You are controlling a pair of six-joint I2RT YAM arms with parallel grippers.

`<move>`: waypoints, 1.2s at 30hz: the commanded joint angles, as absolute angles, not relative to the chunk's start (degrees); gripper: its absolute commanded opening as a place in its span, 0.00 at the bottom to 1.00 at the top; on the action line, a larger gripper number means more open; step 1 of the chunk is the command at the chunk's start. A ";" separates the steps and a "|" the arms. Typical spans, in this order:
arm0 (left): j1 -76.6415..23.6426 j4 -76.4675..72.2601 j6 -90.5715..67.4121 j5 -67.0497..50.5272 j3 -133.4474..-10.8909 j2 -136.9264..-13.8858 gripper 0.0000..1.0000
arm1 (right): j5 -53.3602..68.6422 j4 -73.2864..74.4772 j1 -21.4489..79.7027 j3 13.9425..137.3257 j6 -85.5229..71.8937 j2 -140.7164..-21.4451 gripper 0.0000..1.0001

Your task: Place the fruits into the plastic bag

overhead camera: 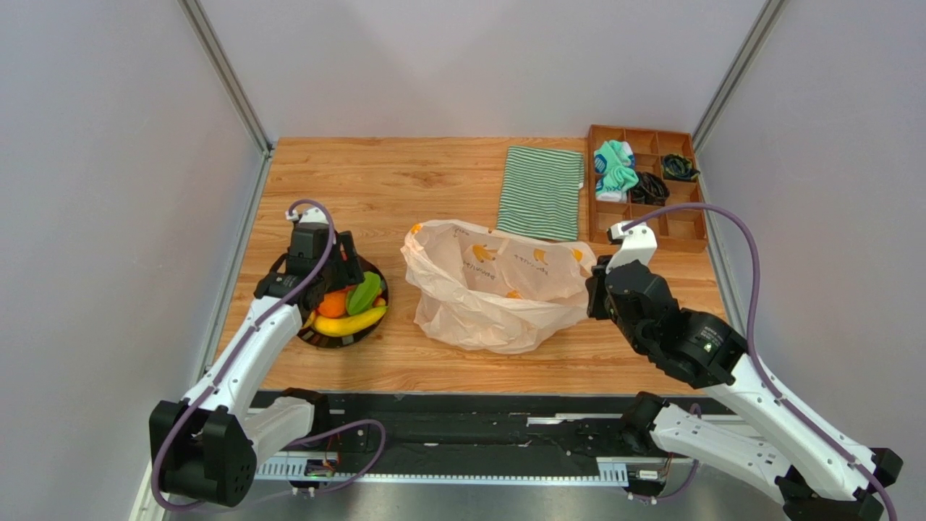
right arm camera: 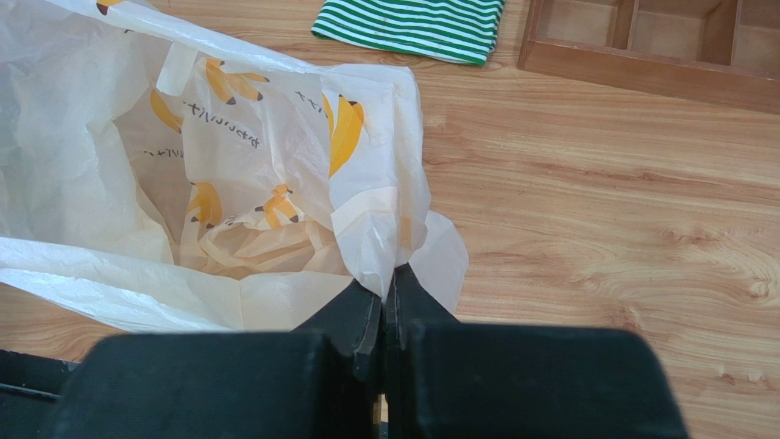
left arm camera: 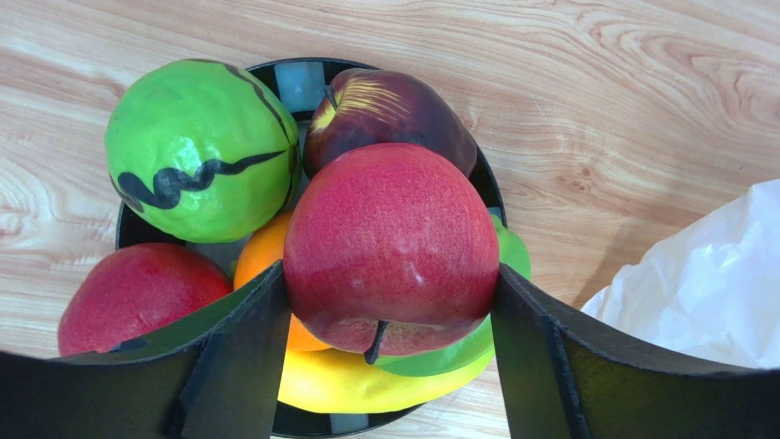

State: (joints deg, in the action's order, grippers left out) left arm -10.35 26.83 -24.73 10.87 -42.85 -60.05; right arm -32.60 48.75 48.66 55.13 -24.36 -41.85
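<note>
Toward the left edge, the left gripper [left arm camera: 389, 279] clamps a red apple [left arm camera: 384, 219] over the black bowl [overhead camera: 323, 339] holding the other fruits [left arm camera: 201, 151]. Mid-table, the right gripper [right arm camera: 384, 288] has its jaws pinched tight on the rim of the open-mouthed plastic bag [right arm camera: 137, 165]. A striped cloth [overhead camera: 540, 192] lies by the far edge.

White arms [overhead camera: 248, 350], black joints and pincers [overhead camera: 346, 271] [overhead camera: 593, 291], purple cables [overhead camera: 750, 266].

The apple [left arm camera: 392, 247] is red, the round fruit [left arm camera: 201, 146] green with a black squiggle, the bowl [left arm camera: 137, 233] seemingly black.
</note>
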 commanded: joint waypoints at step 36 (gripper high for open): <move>-56.86 12.66 -17.57 1.06 -70.21 -72.91 0.46 | -30.59 46.49 48.43 54.93 -26.19 -40.78 0.00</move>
